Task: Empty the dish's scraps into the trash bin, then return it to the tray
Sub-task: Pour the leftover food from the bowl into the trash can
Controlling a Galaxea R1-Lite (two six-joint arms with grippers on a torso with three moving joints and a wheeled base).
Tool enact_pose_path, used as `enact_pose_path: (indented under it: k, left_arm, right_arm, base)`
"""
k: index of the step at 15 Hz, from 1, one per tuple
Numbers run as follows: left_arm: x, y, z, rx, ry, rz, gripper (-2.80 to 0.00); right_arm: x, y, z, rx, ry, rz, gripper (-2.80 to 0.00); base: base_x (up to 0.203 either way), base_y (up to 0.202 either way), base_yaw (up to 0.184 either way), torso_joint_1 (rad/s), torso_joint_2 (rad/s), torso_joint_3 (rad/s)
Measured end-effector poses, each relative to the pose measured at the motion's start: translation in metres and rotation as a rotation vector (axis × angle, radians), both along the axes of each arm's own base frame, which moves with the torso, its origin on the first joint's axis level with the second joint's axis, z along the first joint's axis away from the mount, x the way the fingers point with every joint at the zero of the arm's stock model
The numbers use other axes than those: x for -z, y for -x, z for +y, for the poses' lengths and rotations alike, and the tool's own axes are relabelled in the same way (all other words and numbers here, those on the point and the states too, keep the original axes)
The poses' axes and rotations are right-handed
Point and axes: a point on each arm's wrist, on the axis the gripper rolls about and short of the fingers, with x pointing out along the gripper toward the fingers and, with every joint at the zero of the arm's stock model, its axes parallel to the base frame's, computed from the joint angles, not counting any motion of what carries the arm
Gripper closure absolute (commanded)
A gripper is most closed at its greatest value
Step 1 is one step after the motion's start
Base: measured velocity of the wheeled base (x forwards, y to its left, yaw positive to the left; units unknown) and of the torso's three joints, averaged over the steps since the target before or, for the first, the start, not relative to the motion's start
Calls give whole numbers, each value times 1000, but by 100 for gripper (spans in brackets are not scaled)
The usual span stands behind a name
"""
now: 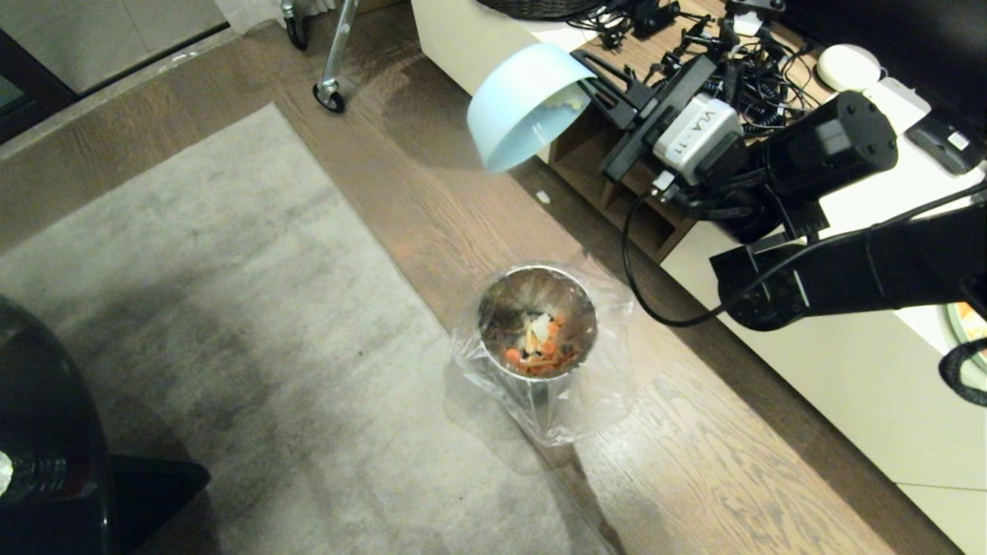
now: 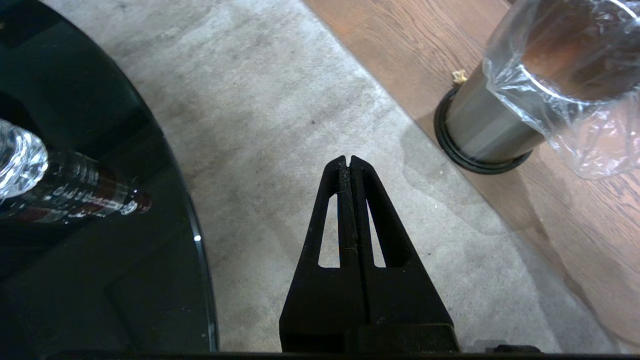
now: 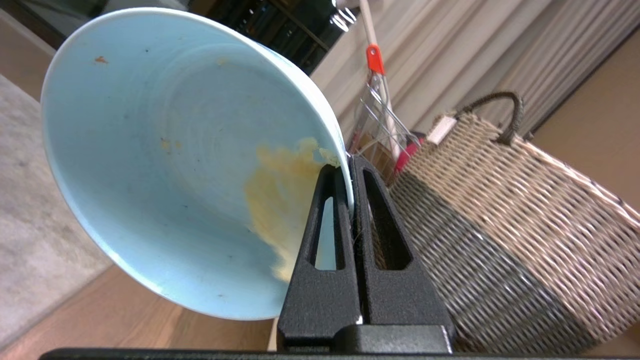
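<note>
While our right end effector (image 1: 597,81) stays out of the question as free, we see it clenched on the rim of the dish (image 1: 524,104), one finger inside and one outside. We hold the dish tipped on edge, raised over the wooden floor (image 1: 694,462), with only a yellow smear inside. Scraps (image 1: 540,347) lie in the trash bin (image 1: 537,324), which stands on the floor at the rug's (image 1: 231,347) edge. Our left end effector (image 2: 348,162) hangs pressed together over the rug.

Left gripper (image 2: 349,162), black, fingers pressed together, hangs over the grey carpet (image 2: 280,115). Shiny steel tapered trash bin (image 2: 492,127) with clear plastic liner and black base stands on wood floor (image 2: 400,35) just beyond the carpet edge. Pale crumb (image 2: 459,76) beside the bin's base.
</note>
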Motion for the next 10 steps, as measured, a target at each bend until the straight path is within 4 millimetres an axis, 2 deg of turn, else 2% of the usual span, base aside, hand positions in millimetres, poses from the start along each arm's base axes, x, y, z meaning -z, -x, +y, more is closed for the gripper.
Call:
enact_pose_path:
  k: [6,10]
  left_arm:
    - [0,0,0,0,0,0,0]
    - [0,0,0,-1,0,0,0]
  right_arm:
    - [1,6,1,-56,4,57,0]
    - [16,11,-1,-55,37,126,0]
  base:
    - [0,0,0,0,0,0]
    - [0,0,0,0,0,0]
